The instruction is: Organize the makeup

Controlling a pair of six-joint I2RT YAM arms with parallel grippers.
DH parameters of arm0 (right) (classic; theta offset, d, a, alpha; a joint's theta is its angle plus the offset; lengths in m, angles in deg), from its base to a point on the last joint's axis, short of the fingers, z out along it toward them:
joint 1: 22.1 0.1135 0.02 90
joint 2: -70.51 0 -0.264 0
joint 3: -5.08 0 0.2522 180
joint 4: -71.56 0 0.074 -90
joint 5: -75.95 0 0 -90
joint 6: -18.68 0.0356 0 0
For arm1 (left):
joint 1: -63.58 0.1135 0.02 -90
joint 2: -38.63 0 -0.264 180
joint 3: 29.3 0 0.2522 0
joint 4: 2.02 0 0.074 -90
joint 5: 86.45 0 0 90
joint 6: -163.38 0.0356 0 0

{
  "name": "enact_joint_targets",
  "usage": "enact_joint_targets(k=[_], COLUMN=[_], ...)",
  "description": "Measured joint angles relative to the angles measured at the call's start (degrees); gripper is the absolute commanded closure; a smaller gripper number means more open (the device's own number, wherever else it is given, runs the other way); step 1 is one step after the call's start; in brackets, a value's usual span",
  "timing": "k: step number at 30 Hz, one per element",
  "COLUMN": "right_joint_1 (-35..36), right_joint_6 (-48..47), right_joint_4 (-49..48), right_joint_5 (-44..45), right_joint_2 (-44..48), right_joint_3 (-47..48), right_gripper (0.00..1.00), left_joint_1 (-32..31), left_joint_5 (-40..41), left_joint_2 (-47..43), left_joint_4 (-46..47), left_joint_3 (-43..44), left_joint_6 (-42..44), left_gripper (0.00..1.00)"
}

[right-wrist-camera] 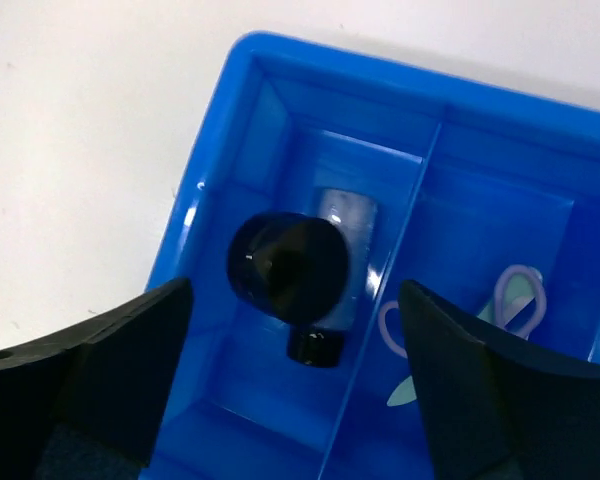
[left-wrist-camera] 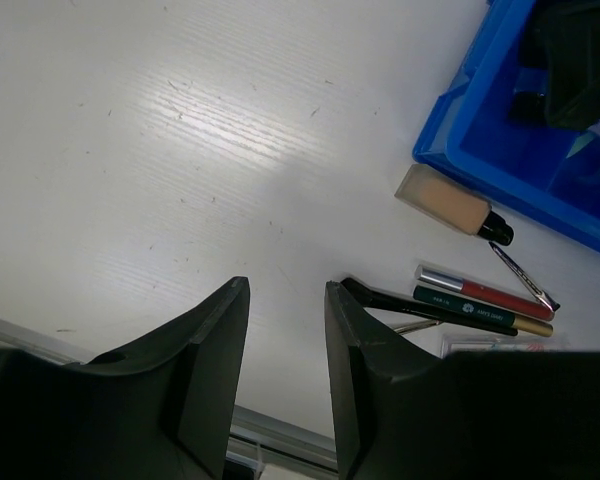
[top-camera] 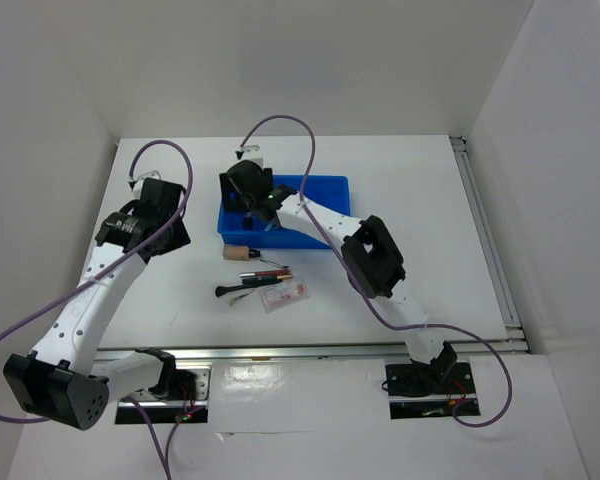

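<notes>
Right claw [right-wrist-camera: 295, 288] is seen over the left end compartment of the blue divided tray [right-wrist-camera: 360, 75], fingers spread wide, nothing gripped. A black-capped clear container [right-wrist-camera: 288, 268] lies on that compartment's floor beneath the claw, with a small black cap [right-wrist-camera: 315, 347] just beside it. A lilac-clear plastic piece [right-wrist-camera: 520, 270] is seen in the next compartment.

Left claw [left-wrist-camera: 286, 288] is held above bare bench [left-wrist-camera: 180, 150], well left of the tray, fingers partly apart with nothing between them.

Other makeup is left loose on the bench in front of the tray:
- The tan stub [left-wrist-camera: 445, 198] with a black tip lies nearest the tray wall.
- Below it lie a red tube [left-wrist-camera: 485, 292] and a dark green pencil [left-wrist-camera: 468, 310] side by side.
- A black-tipped brush [left-wrist-camera: 380, 298] lies just beside the pencil.
- A pinkish clear packet [top-camera: 285, 294] lies near them.
</notes>
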Motion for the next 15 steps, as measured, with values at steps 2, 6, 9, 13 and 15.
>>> enact_joint_targets(k=[2, 6, 9, 13, 15], right_joint_1=[-0.1, -0.1, -0.1, 0.4, 1.1], right_joint_6=[-0.2, -0.3, -0.5, -1.8, -2.7], right_joint_4=[0.2, 0.1, 0.0, -0.6, -1.4], right_joint_5=[-0.1, 0.2, 0.9, 1.4, 0.2], right_joint_2=[-0.1, 0.4, 4.3, 14.8, 20.6], right_joint_3=[1.1, 1.5, -4.1, -16.6, -22.4], right_gripper=[0.05, 0.05, 0.11, 0.13, 0.09], left_joint_1=[0.0, 0.0, 0.2, 0.5, 0.6], left_joint_5=[-0.1, -0.2, -0.3, -0.3, -0.3], left_joint_2=[-0.2, -0.7, -0.9, -0.9, -1.0], left_joint_4=[-0.1, -0.1, -0.1, -0.2, -0.2], left_joint_3=[0.0, 0.0, 0.0, 0.0, 0.0], left_joint_6=[0.0, 0.0, 0.0, 0.0, 0.1], left_gripper=[0.51, 0.51, 0.51, 0.51, 0.51])
